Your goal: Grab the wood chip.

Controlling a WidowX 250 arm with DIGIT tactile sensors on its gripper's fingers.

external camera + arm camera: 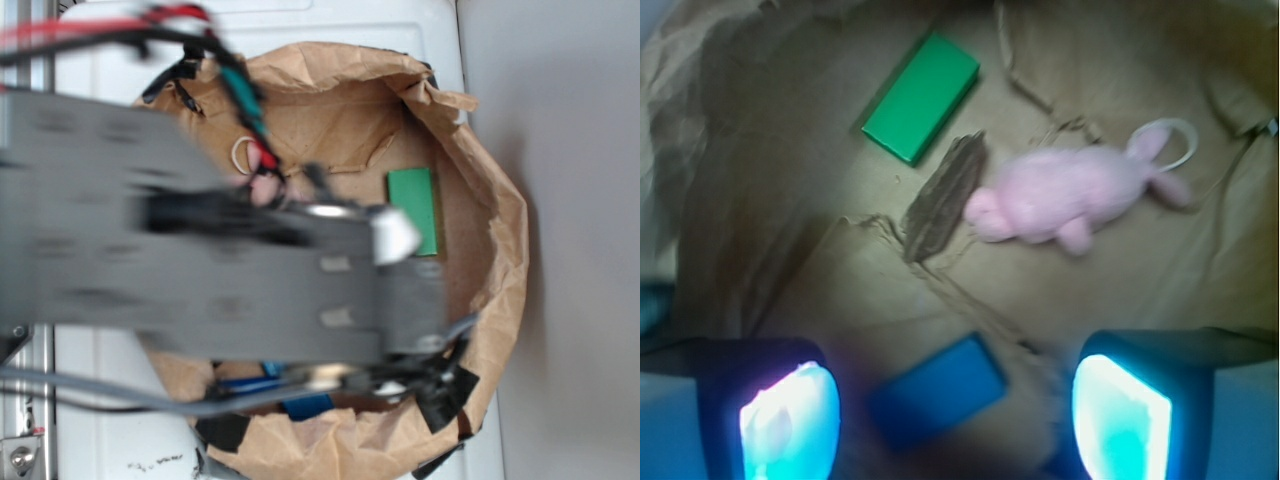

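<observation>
The wood chip, a narrow dark brown sliver, lies on the brown paper in the wrist view between a green block and a pink plush mouse, touching the mouse's nose. My gripper hovers above the paper, open, with nothing between its glowing pads. A blue block lies below the gap between the jaws. In the exterior view the arm hides the wood chip; the green block shows beside the arm.
Everything lies inside a crumpled brown paper bag with raised walls all round. The blurred grey arm and its cables cover most of the bag in the exterior view. A white surface surrounds the bag.
</observation>
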